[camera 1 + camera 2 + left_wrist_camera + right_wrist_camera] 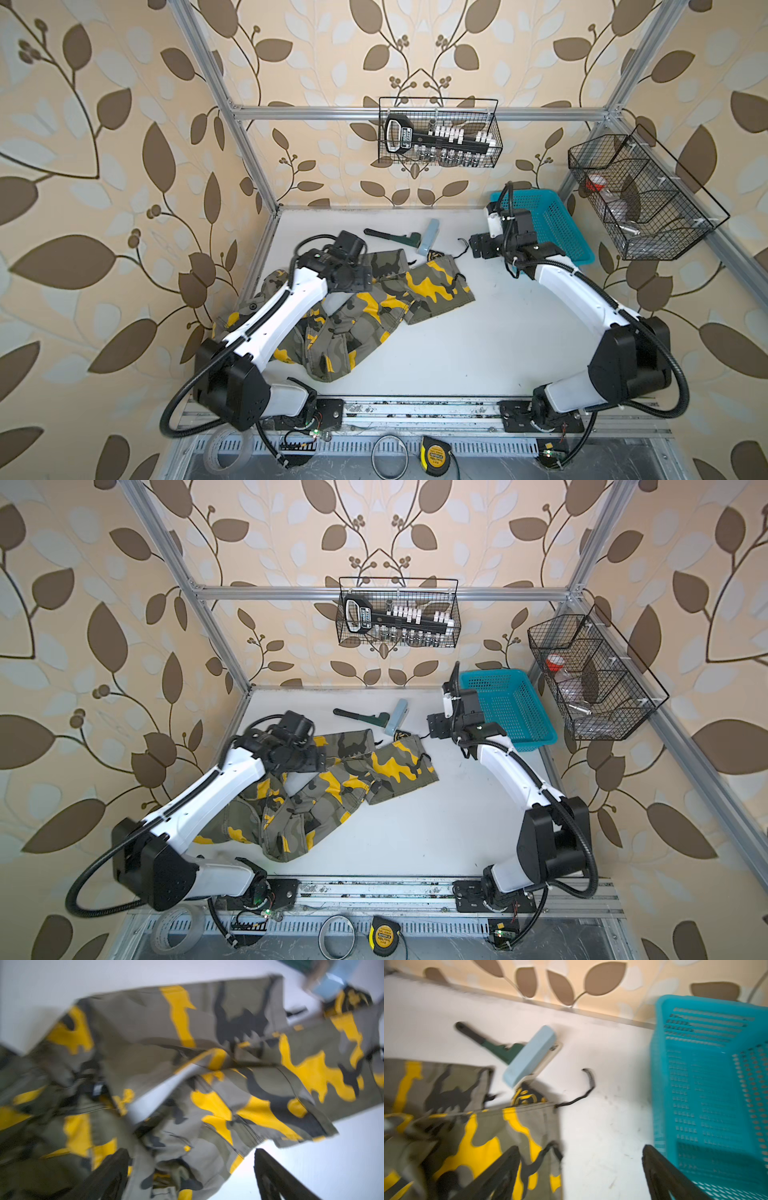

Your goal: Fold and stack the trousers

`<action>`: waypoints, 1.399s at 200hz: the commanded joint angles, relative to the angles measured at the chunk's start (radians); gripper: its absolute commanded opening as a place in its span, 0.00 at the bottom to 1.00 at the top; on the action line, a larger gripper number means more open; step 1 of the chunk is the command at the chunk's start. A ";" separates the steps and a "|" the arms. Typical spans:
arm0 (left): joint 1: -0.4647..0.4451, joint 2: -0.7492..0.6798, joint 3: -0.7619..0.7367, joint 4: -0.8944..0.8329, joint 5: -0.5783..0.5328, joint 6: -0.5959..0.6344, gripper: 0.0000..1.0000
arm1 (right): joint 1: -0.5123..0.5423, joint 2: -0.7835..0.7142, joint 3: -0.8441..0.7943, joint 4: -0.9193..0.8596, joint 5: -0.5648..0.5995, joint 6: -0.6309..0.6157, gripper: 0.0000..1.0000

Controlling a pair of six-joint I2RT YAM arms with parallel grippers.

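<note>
The camouflage trousers [374, 303] lie crumpled on the left half of the white table [478, 332], with one flat part reaching toward the middle; both top views show them [332, 787]. My left gripper [191, 1167] hovers over the crumpled cloth [187, 1064], open, with cloth below the gap and nothing pinched. In a top view its wrist [349, 270] sits above the far part of the trousers. My right gripper [579, 1167] is open over bare table, between the trousers' edge [477, 1136] and the basket. In both top views it [478, 246] stands clear of the cloth.
A turquoise basket [552, 224] stands at the back right beside the right arm. A dark wrench [390, 237] and a pale blue block [429, 237] lie just behind the trousers. Black wire baskets [440, 133] hang on the walls. A tape measure [435, 453] lies in front of the table.
</note>
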 commanded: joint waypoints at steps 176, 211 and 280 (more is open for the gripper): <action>0.227 0.346 -0.170 0.086 -0.073 -0.205 0.52 | 0.448 0.450 -0.079 0.178 0.136 0.335 0.55; 0.227 0.358 -0.183 0.091 -0.073 -0.205 0.14 | 0.431 0.391 -0.147 0.180 0.140 0.365 0.31; 0.158 0.193 0.037 -0.057 0.016 -0.144 0.00 | 0.305 0.105 -0.337 0.083 0.243 0.483 0.02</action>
